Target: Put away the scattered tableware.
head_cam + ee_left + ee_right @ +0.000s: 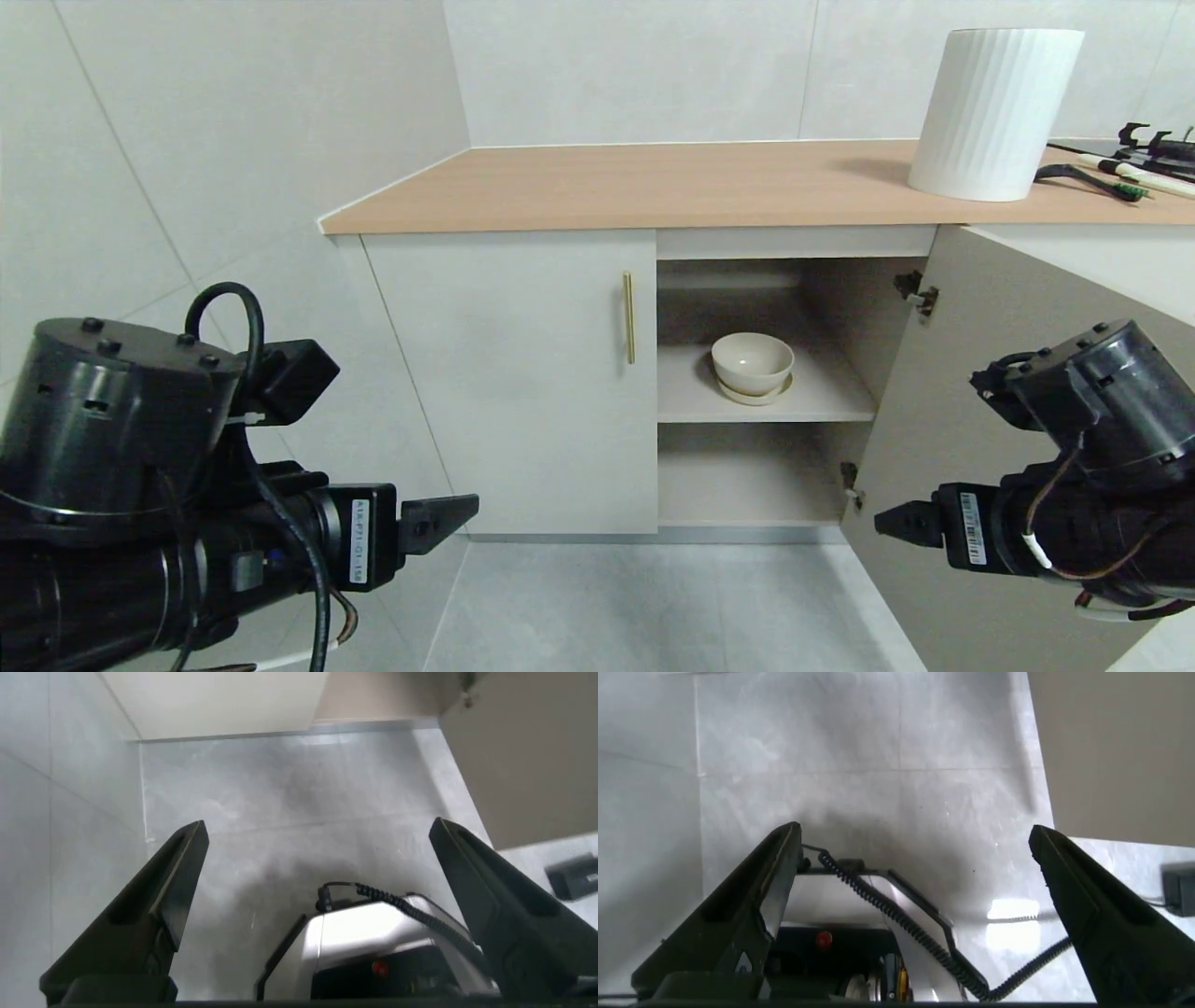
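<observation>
There is one bowl [752,359] and one small plate [758,396], and the cabinet [794,243] has two doors, one shut door [513,373] and one open door [938,420], with one gold handle [628,317] and two hinges [920,294]. On the tabletop [653,182] there is one white ribbed container [994,112]. The utensils [1120,173] at its edge are several, but I cannot count them exactly.

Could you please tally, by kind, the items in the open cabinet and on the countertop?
Bowl: 1, on the cabinet shelf
Plate: 1, under the bowl
White ribbed container: 1, on the countertop
Utensils: a cluster at the countertop's edge, cut off, not countable
Total: 3, plus the utensils
</observation>
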Available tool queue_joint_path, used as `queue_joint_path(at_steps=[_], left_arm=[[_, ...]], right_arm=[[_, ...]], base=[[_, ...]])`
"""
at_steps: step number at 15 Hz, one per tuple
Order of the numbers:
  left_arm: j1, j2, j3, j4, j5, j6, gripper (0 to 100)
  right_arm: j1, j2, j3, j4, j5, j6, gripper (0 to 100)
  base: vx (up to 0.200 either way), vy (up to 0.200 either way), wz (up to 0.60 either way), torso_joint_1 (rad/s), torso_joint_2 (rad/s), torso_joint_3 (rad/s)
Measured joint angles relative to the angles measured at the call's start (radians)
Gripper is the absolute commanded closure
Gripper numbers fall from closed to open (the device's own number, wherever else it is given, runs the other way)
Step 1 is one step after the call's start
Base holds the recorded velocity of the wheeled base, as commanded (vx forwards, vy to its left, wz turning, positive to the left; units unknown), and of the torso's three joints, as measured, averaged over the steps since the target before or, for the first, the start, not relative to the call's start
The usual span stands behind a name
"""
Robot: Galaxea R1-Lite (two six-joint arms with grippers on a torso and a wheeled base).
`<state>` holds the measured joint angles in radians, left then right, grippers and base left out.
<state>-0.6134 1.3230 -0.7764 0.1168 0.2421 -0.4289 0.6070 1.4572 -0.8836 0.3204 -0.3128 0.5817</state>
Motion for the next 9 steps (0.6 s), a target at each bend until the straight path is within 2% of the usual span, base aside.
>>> queue_joint_path(at_steps=[5, 9], left_arm=[[0.000, 0.000, 0.000, 0.000, 0.000, 0.001, 0], [0.000, 0.000, 0.000, 0.001, 0.000, 0.001, 0]], right_arm=[[0.006, -0.045, 0.001, 0.000, -0.003, -0.003, 0], [0.006, -0.140, -0.014, 0.003, -0.016, -0.044, 0]], base=[[0.000, 0.000, 0.00, 0.000, 0.00, 0.000], [0.000, -0.200, 0.00, 0.002, 0.00, 0.001]])
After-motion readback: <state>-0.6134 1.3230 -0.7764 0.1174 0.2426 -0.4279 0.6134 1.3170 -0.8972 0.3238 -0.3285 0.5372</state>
